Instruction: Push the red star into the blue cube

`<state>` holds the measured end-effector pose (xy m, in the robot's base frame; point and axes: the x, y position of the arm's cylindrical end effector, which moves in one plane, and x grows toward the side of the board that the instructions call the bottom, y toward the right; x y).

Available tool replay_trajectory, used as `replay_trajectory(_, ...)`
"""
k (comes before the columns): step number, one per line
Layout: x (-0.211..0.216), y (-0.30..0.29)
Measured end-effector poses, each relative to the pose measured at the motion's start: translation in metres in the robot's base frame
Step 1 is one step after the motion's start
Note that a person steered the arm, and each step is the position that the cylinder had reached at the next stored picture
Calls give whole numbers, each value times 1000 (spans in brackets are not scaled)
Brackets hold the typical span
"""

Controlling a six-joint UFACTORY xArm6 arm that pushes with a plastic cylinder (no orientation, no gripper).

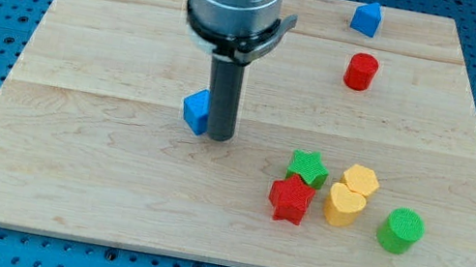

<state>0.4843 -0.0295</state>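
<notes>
The red star (290,201) lies on the wooden board at the lower right of centre, touching the green star (309,168) just above it. The blue cube (196,110) sits left of centre. My tip (219,136) rests on the board right beside the blue cube, on its right side, touching or nearly touching it. The red star is well to the right of and below my tip.
A yellow heart-like block (344,204) and a yellow hexagon (360,181) sit right of the red star. A green cylinder (400,230) lies further right. A red cylinder (361,72) and a second blue block (366,19) are at the upper right.
</notes>
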Motion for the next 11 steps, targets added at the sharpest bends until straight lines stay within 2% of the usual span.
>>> replay_trajectory(1,65,0)
replay_trajectory(2,98,3)
replay_trajectory(3,107,23)
replay_trajectory(5,101,111)
replay_trajectory(6,92,123)
replay_trajectory(9,23,-5)
replay_trajectory(10,8,-38)
replay_trajectory(11,-25,-64)
